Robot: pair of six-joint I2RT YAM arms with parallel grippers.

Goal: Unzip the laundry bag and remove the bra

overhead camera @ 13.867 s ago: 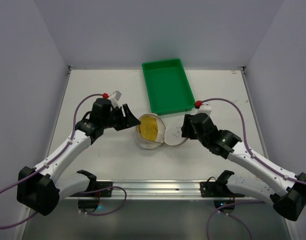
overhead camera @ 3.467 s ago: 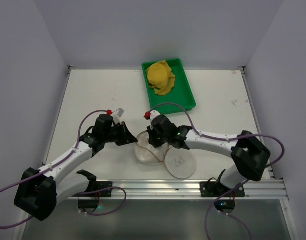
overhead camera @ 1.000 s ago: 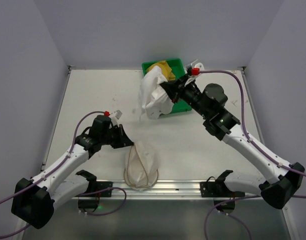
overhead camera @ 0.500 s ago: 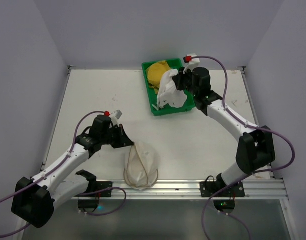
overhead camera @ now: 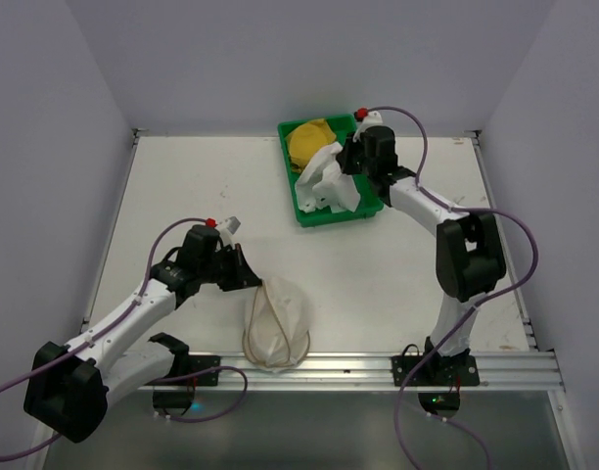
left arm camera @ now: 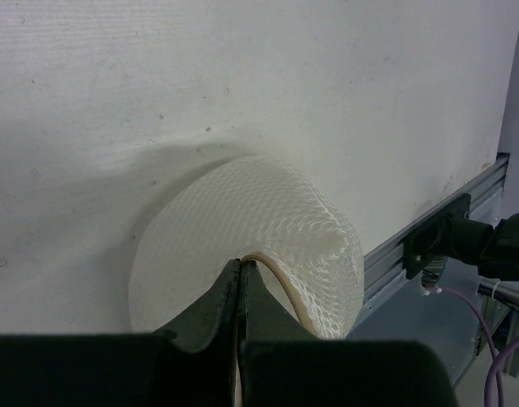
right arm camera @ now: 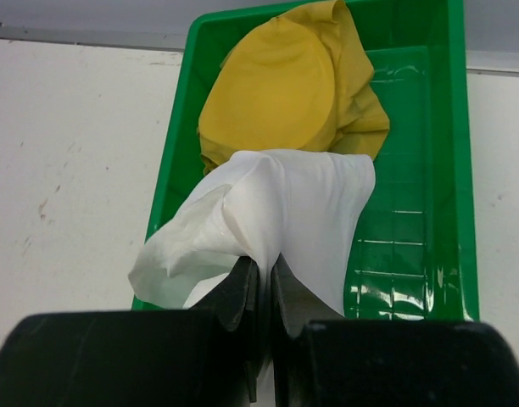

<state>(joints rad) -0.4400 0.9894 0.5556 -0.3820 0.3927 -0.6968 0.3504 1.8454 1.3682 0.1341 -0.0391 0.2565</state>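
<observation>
1. The left gripper [overhead camera: 244, 275] sits low over the white table [overhead camera: 182, 186], its jaws pressed together on the tan wire rim of the laundry bag [overhead camera: 276, 319].
2. The laundry bag lies slumped on the table near the front edge, just right of that gripper. In the left wrist view the bag [left arm camera: 259, 225] bulges up in a soft dome beyond the left gripper [left arm camera: 240, 264].
3. Further right and at the back, the green tray [overhead camera: 326, 217] holds the yellow bra [overhead camera: 305, 143] in its far end.
4. A white cloth [overhead camera: 325, 182] hangs over the tray's nearer half. It may be a second garment, though its kind is hard to tell.
5. The right gripper [overhead camera: 346, 163] pinches the white cloth from above; the right wrist view shows the right gripper [right arm camera: 264, 270] with its jaws nearly touching in a fold.
6. The bag is open white mesh, translucent and limp.
7. The tray [right arm camera: 412, 170] is glossy ribbed plastic, rectangular. The bra [right arm camera: 276, 93] is smooth with a rounded cup; the cloth [right arm camera: 293, 203] is matte and creased.
</observation>
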